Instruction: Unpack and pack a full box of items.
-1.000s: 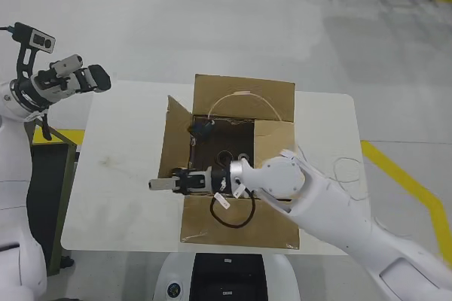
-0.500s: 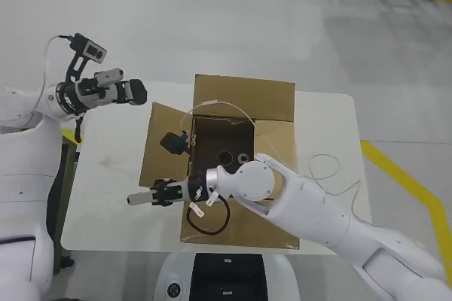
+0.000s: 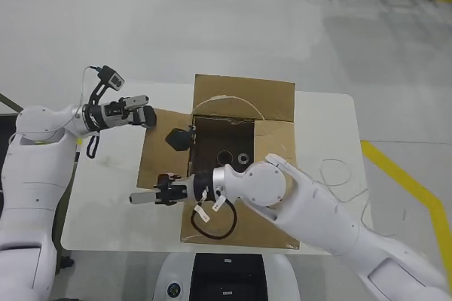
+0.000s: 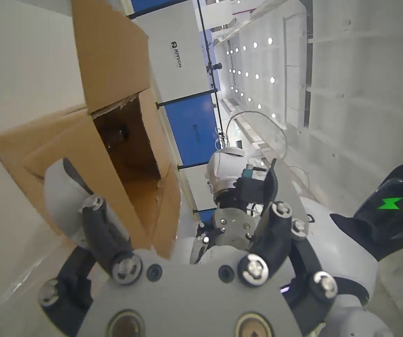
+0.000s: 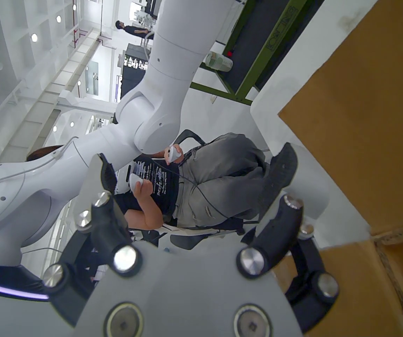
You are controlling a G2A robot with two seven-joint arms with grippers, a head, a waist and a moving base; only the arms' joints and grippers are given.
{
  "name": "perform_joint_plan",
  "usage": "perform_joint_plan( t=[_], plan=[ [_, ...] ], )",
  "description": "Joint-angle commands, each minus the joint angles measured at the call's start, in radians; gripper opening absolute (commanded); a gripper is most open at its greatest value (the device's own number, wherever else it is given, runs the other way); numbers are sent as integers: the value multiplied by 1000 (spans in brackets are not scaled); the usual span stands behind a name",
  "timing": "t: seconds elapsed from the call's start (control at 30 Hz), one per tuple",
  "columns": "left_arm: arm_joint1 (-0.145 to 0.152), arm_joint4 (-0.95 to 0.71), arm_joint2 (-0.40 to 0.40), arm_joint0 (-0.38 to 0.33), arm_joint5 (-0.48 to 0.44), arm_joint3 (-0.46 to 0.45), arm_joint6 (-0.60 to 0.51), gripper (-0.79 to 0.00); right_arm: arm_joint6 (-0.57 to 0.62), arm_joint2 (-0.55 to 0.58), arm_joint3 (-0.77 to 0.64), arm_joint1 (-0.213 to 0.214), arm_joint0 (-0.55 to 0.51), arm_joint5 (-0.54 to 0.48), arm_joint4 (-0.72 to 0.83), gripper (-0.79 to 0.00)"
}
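Observation:
The cardboard box stands open in the middle of the white table, its left flap folded outward. Two round dark tops show in its dim inside, and a dark bottle lies in there. My right gripper is open and holds nothing. It hangs over the table just beyond that flap's near corner, the cardboard beside one finger. Open and holding nothing too, my left gripper hovers at the flap's far corner, facing the box mouth.
A thin white cable arcs over the box's far flap. A dark cable loop hangs from my right wrist over the near flap. A green-framed cart stands off the table's left edge. Bare tabletop lies left of the box.
My right gripper has moved a little further left and pushed the left flap from upright to folded outward. My left arm has swung in from the far left toward that flap.

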Motion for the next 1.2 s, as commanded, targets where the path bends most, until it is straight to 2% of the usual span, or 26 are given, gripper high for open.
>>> perform_joint_plan(
  t=[0.0,0.23,0.6,0.9,1.17],
  plan=[
    [0,12,5,0,-4,11,7,0,7,37,-32,16,-32,20,-29,0],
    [-6,55,46,-7,-21,33,49,0,39,158,-129,65,-158,65,-95,0],
    [-25,121,135,-28,-43,68,99,0,78,269,-224,108,-293,87,-162,0],
    [-34,127,170,-41,-42,78,108,0,99,319,-263,126,-351,78,-185,0],
    [-24,119,139,-44,-29,57,98,0,112,332,-271,131,-365,66,-187,0]
  ],
)
